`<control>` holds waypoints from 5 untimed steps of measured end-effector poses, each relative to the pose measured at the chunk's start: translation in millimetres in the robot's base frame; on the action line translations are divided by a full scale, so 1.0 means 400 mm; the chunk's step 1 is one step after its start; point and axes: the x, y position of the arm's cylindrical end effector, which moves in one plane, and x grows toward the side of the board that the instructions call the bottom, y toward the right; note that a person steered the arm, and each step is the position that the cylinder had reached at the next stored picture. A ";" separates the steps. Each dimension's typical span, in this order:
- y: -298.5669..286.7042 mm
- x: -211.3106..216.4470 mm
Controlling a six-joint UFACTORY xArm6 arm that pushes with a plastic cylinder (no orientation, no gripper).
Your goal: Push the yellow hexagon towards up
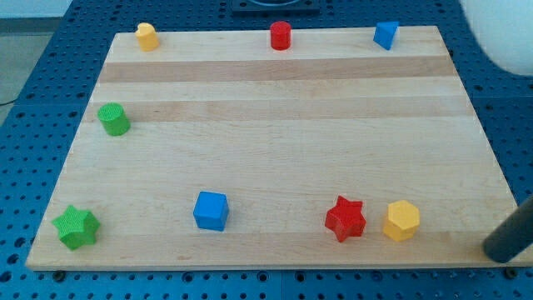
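The yellow hexagon [401, 220] sits near the board's bottom edge, toward the view's right. A red star [345, 218] lies just to its left, a small gap apart. My tip [498, 249] is the end of a dark rod coming in from the view's right edge. It rests near the board's bottom right corner, to the right of the yellow hexagon and slightly lower, well apart from it.
A blue cube [210, 210] and a green star [76, 227] lie along the bottom. A green cylinder [113, 119] is at the left edge. A yellow block [146, 37], red cylinder [280, 36] and blue block [385, 35] line the top edge. A blurred white body [500, 33] fills the top right.
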 end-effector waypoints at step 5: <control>-0.297 -0.026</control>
